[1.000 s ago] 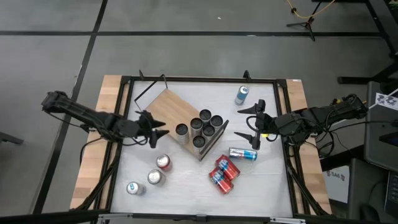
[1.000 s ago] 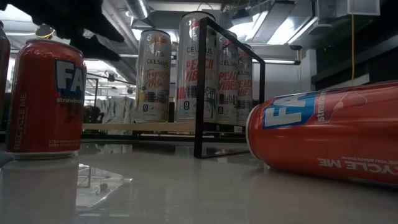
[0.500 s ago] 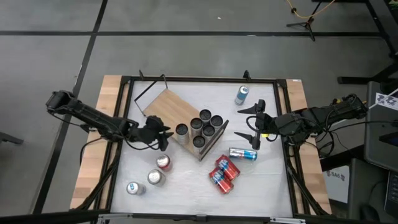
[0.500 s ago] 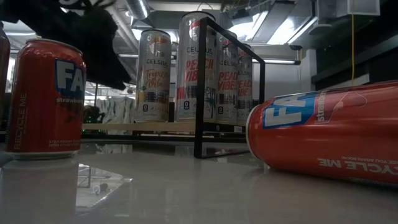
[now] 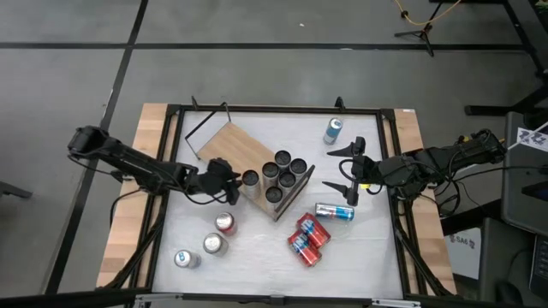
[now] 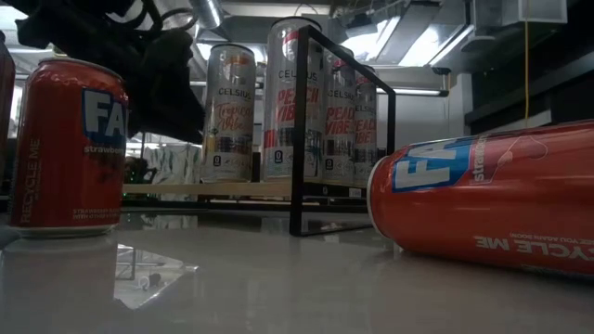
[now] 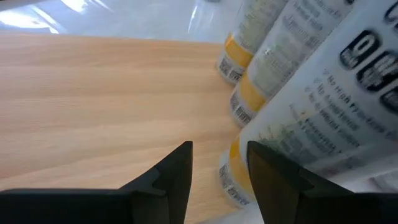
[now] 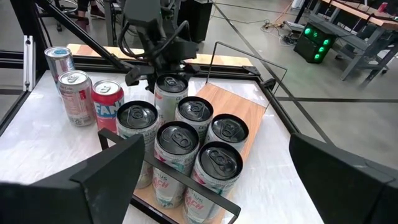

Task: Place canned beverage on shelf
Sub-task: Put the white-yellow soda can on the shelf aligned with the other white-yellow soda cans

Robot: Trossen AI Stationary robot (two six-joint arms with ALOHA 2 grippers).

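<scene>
Now the left gripper (image 5: 229, 178) is beside a can (image 5: 249, 180) on the shelf (image 5: 231, 147), its fingers narrowly apart

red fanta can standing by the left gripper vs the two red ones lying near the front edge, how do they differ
The standing red can is upright, top facing up; the lying red cans are on their sides. The standing can sits alone among two silver cans, close to the left gripper; the lying pair rest side by side, touching, below the shelf corner. All share the same red label, and none is on the shelf.
</scene>
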